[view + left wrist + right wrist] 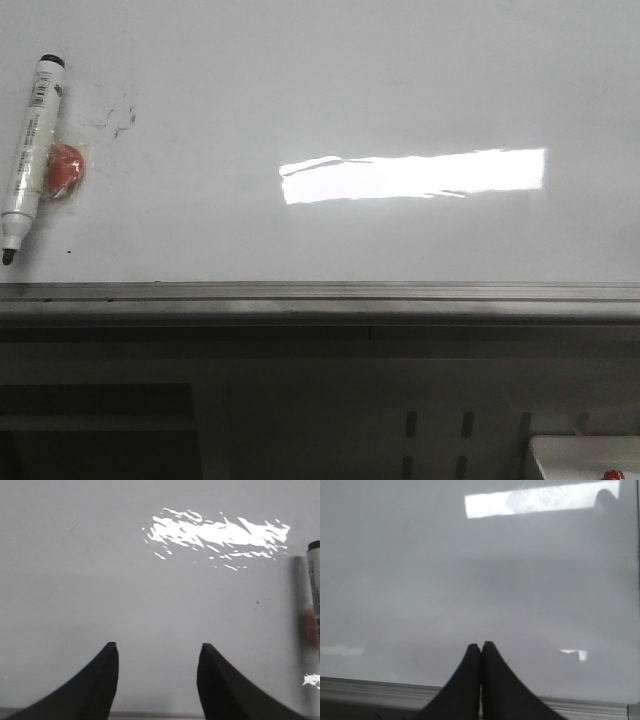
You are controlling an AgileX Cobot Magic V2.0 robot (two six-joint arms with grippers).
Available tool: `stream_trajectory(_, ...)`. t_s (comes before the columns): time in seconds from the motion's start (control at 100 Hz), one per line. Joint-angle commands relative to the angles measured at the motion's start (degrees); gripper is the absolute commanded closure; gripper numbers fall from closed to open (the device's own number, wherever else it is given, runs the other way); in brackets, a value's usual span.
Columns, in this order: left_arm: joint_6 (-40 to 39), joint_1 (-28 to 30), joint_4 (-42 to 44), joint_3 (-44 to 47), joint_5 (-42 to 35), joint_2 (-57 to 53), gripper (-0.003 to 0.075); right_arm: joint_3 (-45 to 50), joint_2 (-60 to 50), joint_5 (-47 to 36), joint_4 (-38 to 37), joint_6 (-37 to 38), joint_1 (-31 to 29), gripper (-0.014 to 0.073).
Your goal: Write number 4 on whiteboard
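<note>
The whiteboard (330,90) fills the front view, glossy white with a bright rectangular reflection and a grey metal bottom rail. No number 4 shows on it, only faint grey smudges (113,117) at the upper left. A white marker with a black cap (28,155) lies at the far left beside a red round object (65,170). The marker also shows at the edge of the left wrist view (313,595). My left gripper (157,647) is open and empty over the bare whiteboard (125,590). My right gripper (481,646) is shut and empty above the whiteboard (470,570) near its rail.
The grey rail (320,295) runs along the board's near edge, also in the right wrist view (370,687). Below it is a dark frame with slots (435,430). A white tray corner (585,458) sits at the lower right. Neither gripper shows in the front view.
</note>
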Motion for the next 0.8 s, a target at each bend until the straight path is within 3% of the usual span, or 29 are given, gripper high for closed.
stream_trajectory(0.0, -0.1, -3.6, 2.7, -2.6, -8.6, 4.2, 0.0346, -2.1, 0.9, -4.7, 0.0, -0.2, -0.2, 0.0658)
stream_trajectory(0.15, -0.1, -15.1, 10.1, -3.0, -20.7, 13.2, 0.0346, -2.1, 0.9, -4.7, 0.0, -0.2, -0.2, 0.0658)
stream_trajectory(0.31, -0.1, -25.0, 5.0, -4.5, -27.2, 25.2, 0.0346, -2.1, 0.9, -4.7, 0.0, -0.2, -0.2, 0.0658)
stream_trajectory(0.44, -0.1, -28.6, 3.4, -7.0, -30.9, 33.9, 0.0346, -2.1, 0.9, -4.7, 0.0, -0.2, -0.2, 0.0658)
stream_trajectory(0.61, -0.1, -28.8, -5.9, -8.9, -31.5, 40.6, 0.0352, -2.1, 0.9, -4.7, 0.0, -0.2, -0.2, 0.0658)
stream_trajectory(0.66, -0.1, -28.8, -8.6, -8.9, -31.1, 41.3, 0.0392, -2.1, 0.9, -4.7, 0.0, -0.2, -0.2, 0.0658)
stream_trajectory(0.71, -0.1, -28.8, -10.4, -8.9, -30.2, 41.7, 0.0484, -2.1, 0.9, -4.7, 0.0, -0.2, -0.2, 0.0658)
stream_trajectory(0.79, -0.1, -28.8, -10.1, -8.9, -29.7, 41.7, 0.0728, -2.1, 0.9, -3.4, 0.0, -0.2, -0.2, 0.0658)
